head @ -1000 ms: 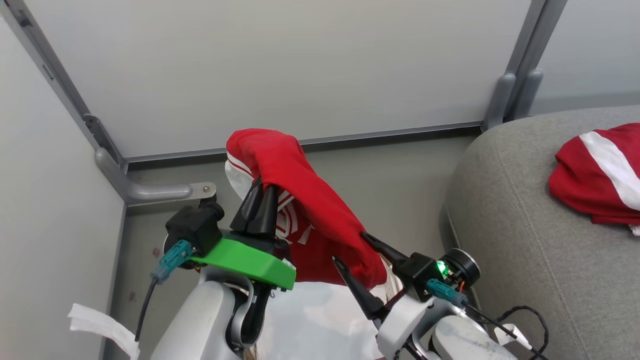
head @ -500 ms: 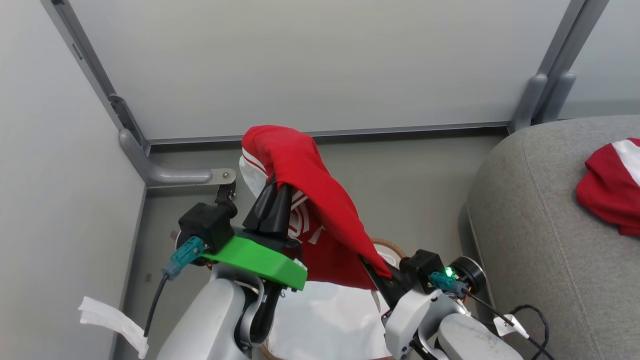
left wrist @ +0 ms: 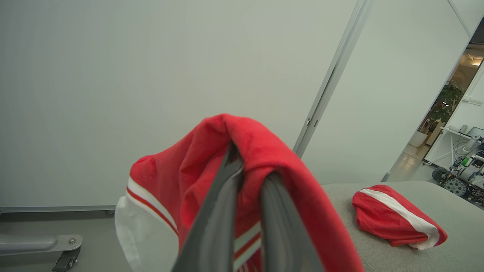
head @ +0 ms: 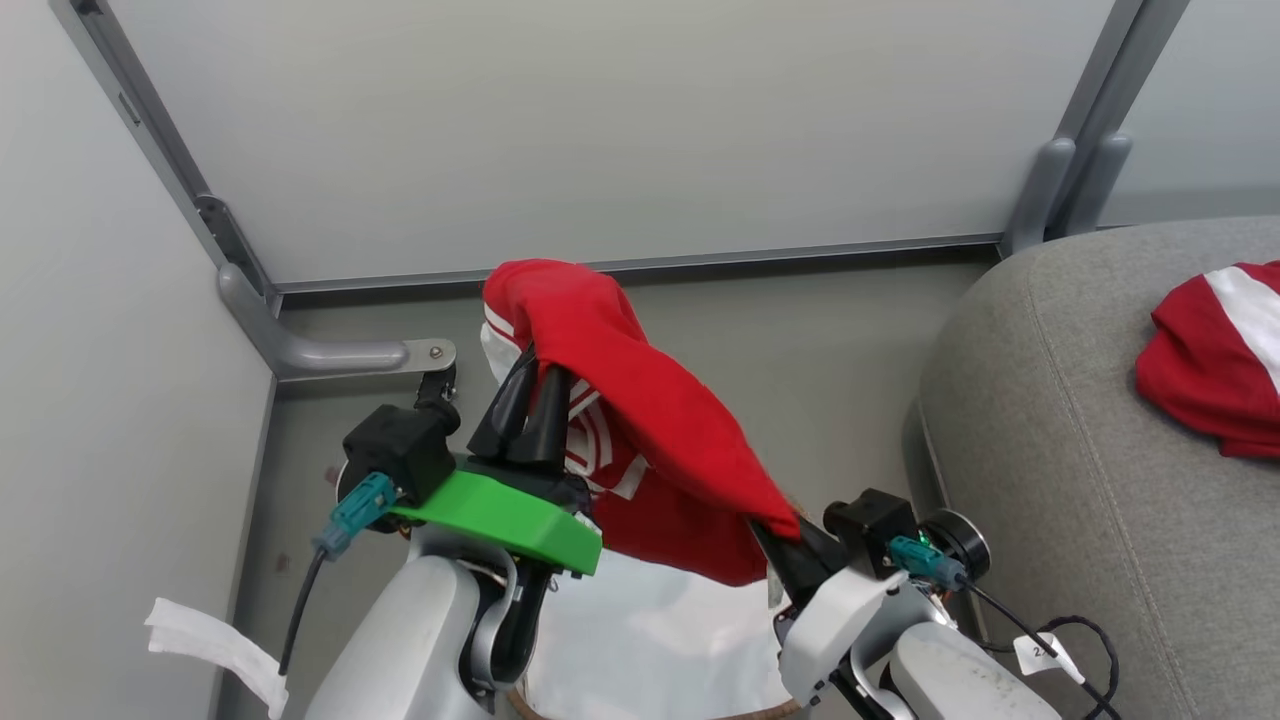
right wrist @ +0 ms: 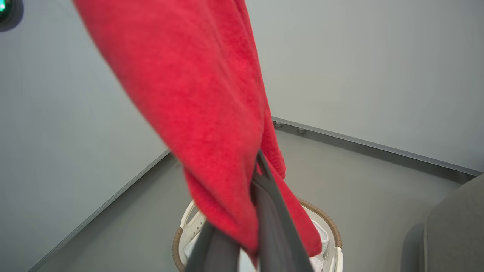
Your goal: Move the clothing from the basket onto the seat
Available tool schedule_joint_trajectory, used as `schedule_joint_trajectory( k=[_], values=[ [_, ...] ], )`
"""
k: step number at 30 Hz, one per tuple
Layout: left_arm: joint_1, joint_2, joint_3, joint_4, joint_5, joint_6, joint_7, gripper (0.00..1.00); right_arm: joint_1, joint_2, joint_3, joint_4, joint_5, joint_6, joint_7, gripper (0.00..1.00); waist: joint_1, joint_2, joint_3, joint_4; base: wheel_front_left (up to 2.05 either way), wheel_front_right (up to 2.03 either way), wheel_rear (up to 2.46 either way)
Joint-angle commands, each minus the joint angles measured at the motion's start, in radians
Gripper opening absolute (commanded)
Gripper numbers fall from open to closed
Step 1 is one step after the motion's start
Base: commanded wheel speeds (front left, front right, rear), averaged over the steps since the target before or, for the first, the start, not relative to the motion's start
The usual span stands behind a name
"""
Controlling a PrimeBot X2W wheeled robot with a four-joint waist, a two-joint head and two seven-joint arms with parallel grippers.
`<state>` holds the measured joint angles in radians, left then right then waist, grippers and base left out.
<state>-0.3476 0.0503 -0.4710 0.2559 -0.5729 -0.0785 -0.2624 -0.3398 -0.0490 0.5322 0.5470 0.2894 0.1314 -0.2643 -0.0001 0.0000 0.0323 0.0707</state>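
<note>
A red garment with white stripe trim, the clothing (head: 640, 410), hangs in the air between my two grippers above the basket. My left gripper (head: 535, 365) is starting to open at its upper fold, and in the left wrist view the fabric (left wrist: 227, 162) drapes over that gripper's fingertips. My right gripper (head: 775, 525) is shut on the lower hem, and the right wrist view shows the red cloth (right wrist: 196, 98) pinched there. The basket's brown rim (right wrist: 329, 223) and white liner (head: 650, 640) lie below. A second red garment (head: 1200, 370) rests on the grey seat (head: 1060, 470) to the right.
Pale partition walls stand close behind and to the left, with a grey metal foot bracket (head: 330, 352) on the floor. A white strip (head: 210, 650) lies at the lower left. A black cable with a tag (head: 1050, 650) runs beside the seat's edge.
My right gripper, open around the garment's hem a second ago, has shut on it. The left gripper is starting to open. The camera has shifted a little.
</note>
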Motion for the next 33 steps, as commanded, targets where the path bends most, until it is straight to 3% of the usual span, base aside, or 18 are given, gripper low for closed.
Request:
schedule_joint_trajectory(
  k=[1,10,20,33],
  values=[
    [0.009,0.001,0.005,0.001,0.009,0.002,-0.004,1.00,0.013,-0.004,-0.008,-0.017,0.001,-0.001,0.000,0.00,0.0001,0.0000,0.002,-0.006,0.00,0.00,0.00],
    [0.049,0.001,0.058,0.065,0.071,-0.003,-0.003,1.00,0.055,-0.004,-0.091,-0.154,0.019,-0.001,0.000,0.00,0.0001,0.0000,0.003,-0.071,0.00,0.00,0.00],
    [0.107,0.002,0.138,0.104,0.132,-0.028,-0.002,1.00,0.097,-0.004,-0.180,-0.324,0.056,-0.001,-0.001,0.00,0.0001,0.0000,0.023,-0.295,0.00,0.00,0.00],
    [0.113,0.002,0.170,0.102,0.178,-0.045,-0.002,1.00,0.110,-0.003,-0.257,-0.422,0.059,-0.001,-0.001,0.00,0.0001,0.0000,0.068,-0.539,0.00,0.00,0.00]
  ],
)
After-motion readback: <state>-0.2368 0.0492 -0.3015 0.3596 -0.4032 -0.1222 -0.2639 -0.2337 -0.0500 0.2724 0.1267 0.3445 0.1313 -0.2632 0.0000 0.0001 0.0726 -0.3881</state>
